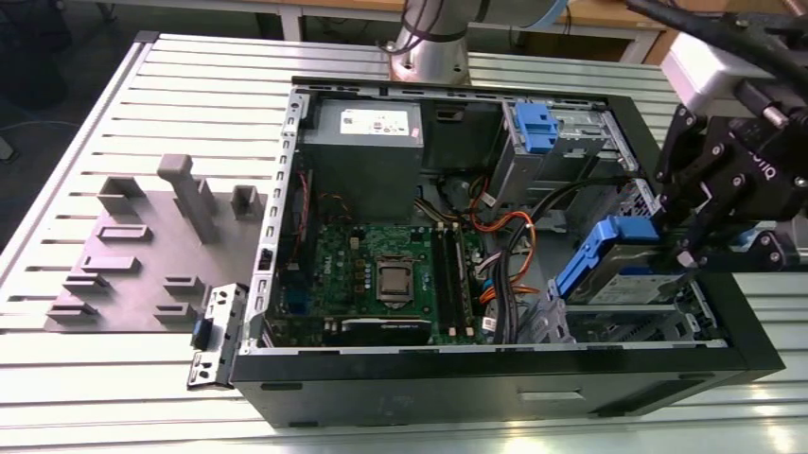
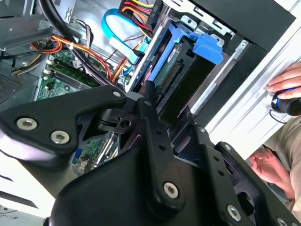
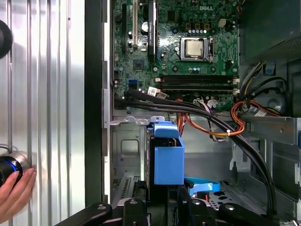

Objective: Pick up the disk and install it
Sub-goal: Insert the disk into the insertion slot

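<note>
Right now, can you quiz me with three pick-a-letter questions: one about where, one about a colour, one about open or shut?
1. Where is the disk? A) outside the computer case B) inside the case, at the exterior view's right C) under the case
2. What colour is the disk's bracket? A) red B) blue C) yellow
3. The gripper is: A) open B) shut on the disk C) shut on nothing
Answers: 1 B, it stands at that end of the case; 2 B, blue in both wrist views; 3 B, the tilted disk sits in its grasp.
</note>
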Controlling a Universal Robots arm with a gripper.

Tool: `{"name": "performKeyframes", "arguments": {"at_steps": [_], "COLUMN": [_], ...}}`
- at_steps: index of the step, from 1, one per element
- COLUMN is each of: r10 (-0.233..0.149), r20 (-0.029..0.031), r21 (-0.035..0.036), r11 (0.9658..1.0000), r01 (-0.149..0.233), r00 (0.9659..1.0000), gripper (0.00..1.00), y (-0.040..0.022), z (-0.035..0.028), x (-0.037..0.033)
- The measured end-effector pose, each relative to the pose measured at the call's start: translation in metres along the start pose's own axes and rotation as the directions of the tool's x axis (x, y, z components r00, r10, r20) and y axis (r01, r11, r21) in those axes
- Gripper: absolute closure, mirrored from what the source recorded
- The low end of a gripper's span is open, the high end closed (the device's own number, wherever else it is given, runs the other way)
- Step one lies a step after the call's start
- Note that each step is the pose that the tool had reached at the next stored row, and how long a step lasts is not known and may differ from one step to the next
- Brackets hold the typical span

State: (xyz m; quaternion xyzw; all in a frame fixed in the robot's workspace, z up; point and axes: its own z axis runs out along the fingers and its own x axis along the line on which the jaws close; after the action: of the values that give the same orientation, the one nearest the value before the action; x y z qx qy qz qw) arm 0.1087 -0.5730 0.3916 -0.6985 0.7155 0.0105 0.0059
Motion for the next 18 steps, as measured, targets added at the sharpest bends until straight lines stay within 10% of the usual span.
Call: {"name": "performKeyframes", "arguments": {"at_steps": [18], "r10": [0.004], "r20": [-0.0001], "r21": [0.0000], "r11": [1.0000], "r01": [-0.004], "r00": [1.0000], "gripper": [0.65], "y": [-0.0003], "z": [0.0327], "x": [0.0037]}}
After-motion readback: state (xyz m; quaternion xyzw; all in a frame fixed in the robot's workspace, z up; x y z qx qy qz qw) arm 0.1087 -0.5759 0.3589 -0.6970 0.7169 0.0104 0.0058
